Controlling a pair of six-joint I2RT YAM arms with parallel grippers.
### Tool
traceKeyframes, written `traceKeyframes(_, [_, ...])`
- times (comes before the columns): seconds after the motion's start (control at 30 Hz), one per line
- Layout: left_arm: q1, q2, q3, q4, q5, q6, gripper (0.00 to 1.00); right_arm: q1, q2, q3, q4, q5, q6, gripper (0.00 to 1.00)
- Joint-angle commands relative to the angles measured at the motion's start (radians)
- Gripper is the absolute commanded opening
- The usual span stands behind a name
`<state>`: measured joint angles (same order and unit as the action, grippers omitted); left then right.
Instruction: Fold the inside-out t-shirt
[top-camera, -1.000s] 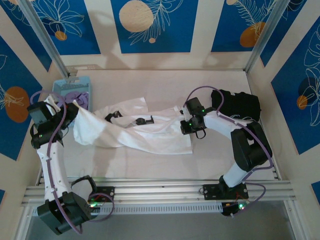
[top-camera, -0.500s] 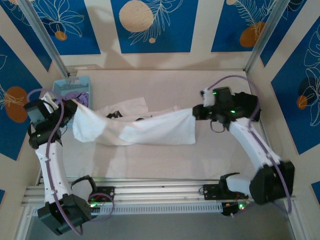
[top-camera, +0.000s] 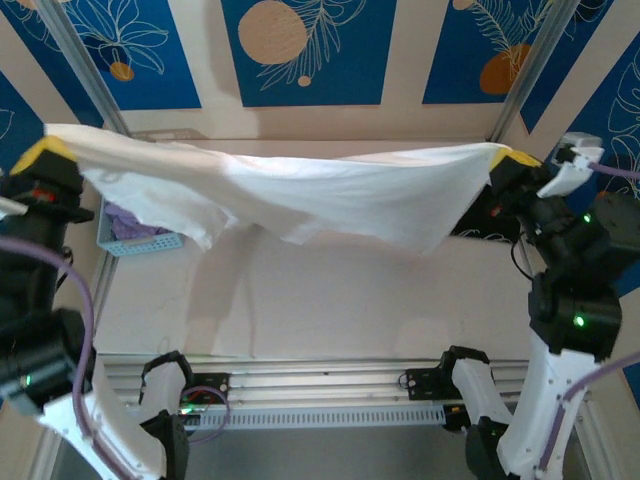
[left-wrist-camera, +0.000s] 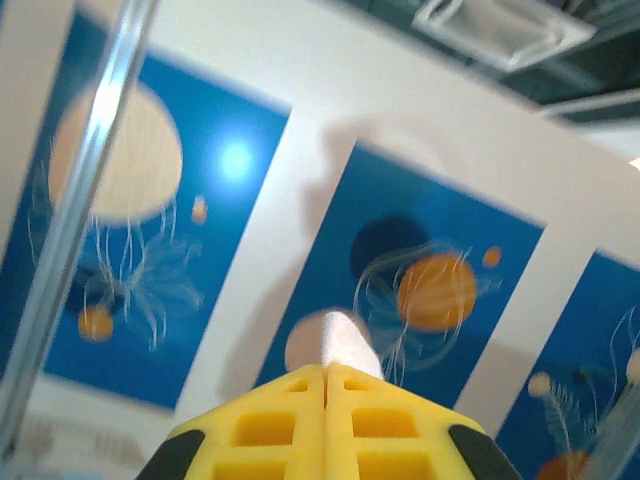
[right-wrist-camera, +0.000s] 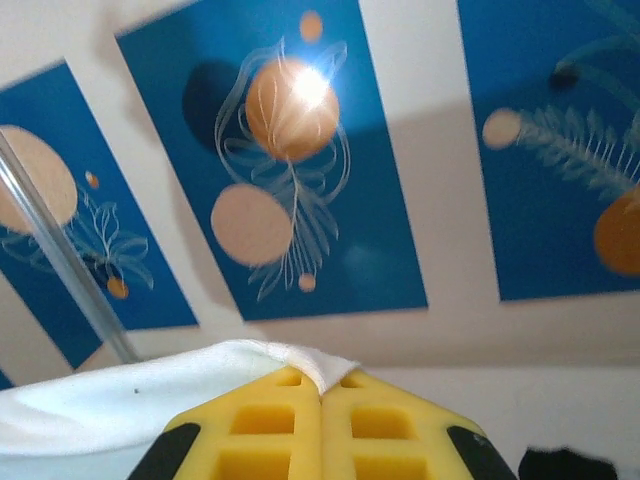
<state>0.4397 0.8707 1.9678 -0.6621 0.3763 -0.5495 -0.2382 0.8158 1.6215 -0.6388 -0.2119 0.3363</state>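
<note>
Inside-out t-shirt (top-camera: 330, 195) hangs stretched mid-air above the table (top-camera: 330, 300). You've got it pinched at both ends: left gripper (top-camera: 45, 152) clamped on one edge, right gripper (top-camera: 498, 158) on the other. Blue basket (top-camera: 150, 243) sits beyond, far-left.

**Pale counter, clutter at the far corners**

The cream counter (top-camera: 330, 300) is bare across its middle and near part. At its far left stands a blue basket (top-camera: 140, 243) with a lavender garment (top-camera: 128, 222) inside. At the far right lies a black garment (top-camera: 472, 222), partly hidden. An aluminium rail (top-camera: 330, 383) runs along the near edge.
</note>
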Motion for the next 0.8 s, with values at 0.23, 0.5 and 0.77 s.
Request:
traceKeyframes(0.23, [-0.007,0.295,0.196,-0.113,-0.025,0.092,0.00,-0.006,0.105,0.087,-0.042,0.102,-0.070,0.00])
traceKeyframes(0.5, [-0.172,0.526,0.136,-0.007,-0.160,0.194,0.00,0.152,0.391,-0.012,0.171,0.142,-0.120,0.00])
traceKeyframes(0.77, [-0.204,0.623,0.140,0.034,-0.162,0.185,0.00,0.176,0.527,0.021,0.190,0.142,-0.162,0.00])
